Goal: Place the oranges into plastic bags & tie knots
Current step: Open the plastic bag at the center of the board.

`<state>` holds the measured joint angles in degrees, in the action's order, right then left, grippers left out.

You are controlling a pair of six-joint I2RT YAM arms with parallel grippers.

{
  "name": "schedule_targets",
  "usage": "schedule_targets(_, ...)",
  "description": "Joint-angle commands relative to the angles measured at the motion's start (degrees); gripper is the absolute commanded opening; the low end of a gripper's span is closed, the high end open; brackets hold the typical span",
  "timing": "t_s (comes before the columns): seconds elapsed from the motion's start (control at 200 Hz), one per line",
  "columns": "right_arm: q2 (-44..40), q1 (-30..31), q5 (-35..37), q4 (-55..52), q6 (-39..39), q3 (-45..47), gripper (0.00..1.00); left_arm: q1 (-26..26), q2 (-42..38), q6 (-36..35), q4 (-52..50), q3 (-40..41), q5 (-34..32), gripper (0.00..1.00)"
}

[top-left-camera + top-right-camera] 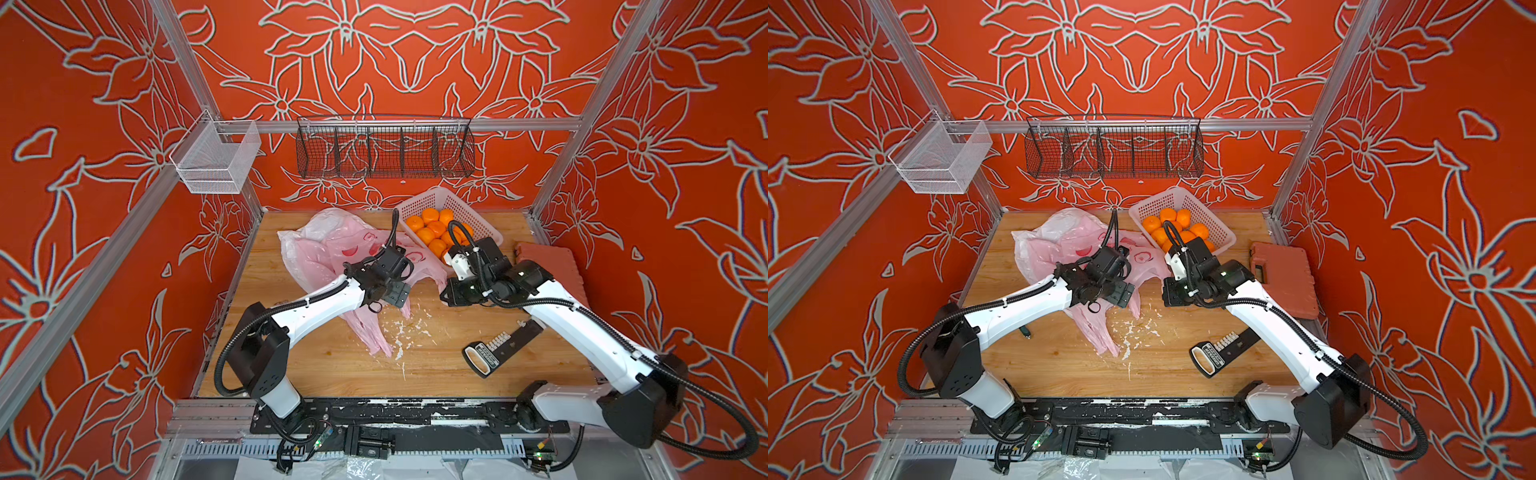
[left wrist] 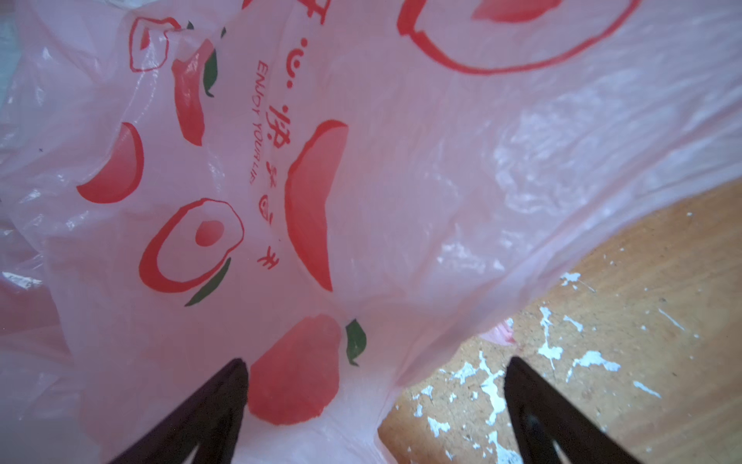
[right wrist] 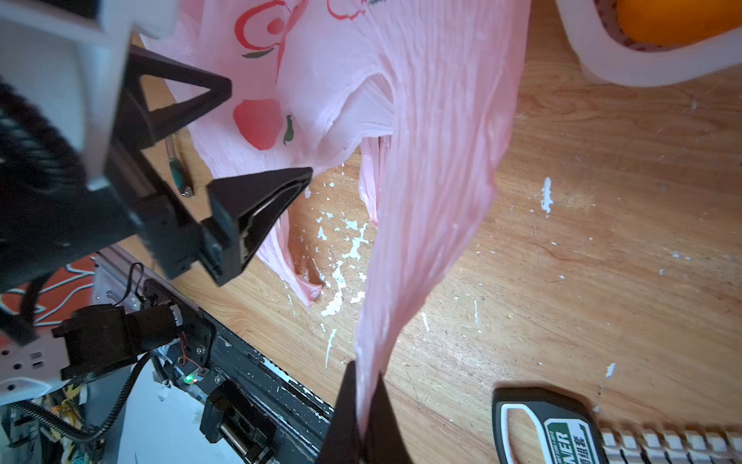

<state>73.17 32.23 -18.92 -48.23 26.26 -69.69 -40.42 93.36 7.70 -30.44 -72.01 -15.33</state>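
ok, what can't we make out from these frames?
- Oranges: count unclear; the right arm covers part of the basket in both top views.
- White bag: mostly covered by the pink bags in both top views.
- Right gripper: grip hidden under its body in top views; the right wrist view shows it shut on a pink bag handle.
- Black tool label: cut off at the right wrist view's edge.

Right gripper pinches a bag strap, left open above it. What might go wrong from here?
1. The right gripper holds only a thin, taut strap of the pink bag; more pull may tear it or slip it free.
2. The open left gripper straddles the bag's edge and the table; closing may miss the film.
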Motion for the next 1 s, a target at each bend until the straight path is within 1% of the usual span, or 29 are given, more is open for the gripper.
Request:
schedule_targets(0.0, -0.8, 0.0, -2.4, -2.0, 2.3, -2.2, 0.00, -0.4, 1.7, -0.3, 3.2, -0.9, -3.6, 0.97)
schedule_targets(0.185, -1.0, 0.0, -2.2, -2.3, 3.0, -3.1, 0.00, -0.4, 3.5, 0.0, 6.2, -0.4, -8.2, 0.97)
schedule_targets(0.385, -1.0, -0.1, 0.1, -3.2, 3.3, -3.4, 0.00, -0.4, 3.8, 0.5, 8.2, 1.6, -12.8, 0.97)
schedule_targets(0.515, -1.4, -0.1, 1.4, -3.0, 4.0, -3.7, 0.00, -0.5, 4.5, 1.4, 7.4, 2.3, -15.7, 1.00)
schedule_targets(0.555, -1.4, -0.2, 2.4, -3.2, 4.1, -4.0, 0.00, -0.4, 4.5, 1.7, 6.8, 2.3, -16.4, 0.98)
schedule_targets(0.605, -1.2, -0.2, 3.5, -3.3, 3.9, -4.4, 0.00, -0.5, 4.2, 1.5, 6.0, 2.3, -16.4, 0.89)
schedule_targets(0.731, -0.2, -0.4, 4.8, -2.9, 3.4, -5.7, 0.00, -0.4, 2.7, 1.6, 4.1, 2.5, -16.0, 0.57)
schedule_targets(0.796, 0.3, -0.6, 5.2, -2.6, 2.7, -6.7, 0.00, -0.4, 1.5, 1.7, 2.6, 2.3, -15.4, 0.44)
schedule_targets(0.871, 1.3, -0.8, 6.1, -2.7, 1.3, -8.3, 0.00, -0.5, -0.2, 2.2, 0.3, 1.6, -14.7, 0.25)
schedule_targets(0.921, 1.8, -1.0, 6.7, -2.9, 0.2, -9.6, 0.00, -0.5, -1.5, 2.6, -2.1, 0.3, -14.1, 0.18)
schedule_targets(0.996, 2.8, -1.6, 7.4, -3.3, -1.8, -12.1, 0.00, -0.4, -3.8, 3.3, -6.9, -2.3, -11.9, 0.14)
